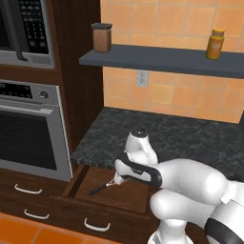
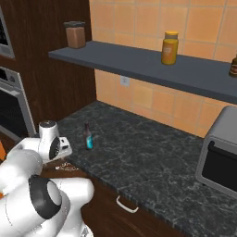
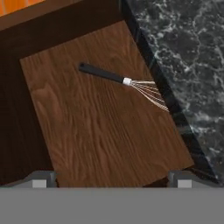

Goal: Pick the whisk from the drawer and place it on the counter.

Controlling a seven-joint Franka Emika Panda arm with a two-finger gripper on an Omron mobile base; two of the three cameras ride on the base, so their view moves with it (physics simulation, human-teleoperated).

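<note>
Dark two-finger claw [image 3: 109, 178], tips spread wide and empty, hovers over the open brown wooden drawer [image 3: 100, 140] because the black-handled wire whisk [image 3: 124, 83] lies flat inside, wires tucked beside the speckled stone counter [image 3: 183, 52].

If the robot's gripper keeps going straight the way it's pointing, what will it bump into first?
Probably the bare wooden bottom of the open drawer. The gripper points down into it, fingers spread. The whisk lies farther ahead, so likely off that line, though depth is hard to judge.

One whisk [image 3: 124, 81], one bottle [image 2: 87, 136], perhaps three shelf jars [image 2: 170, 47].
</note>
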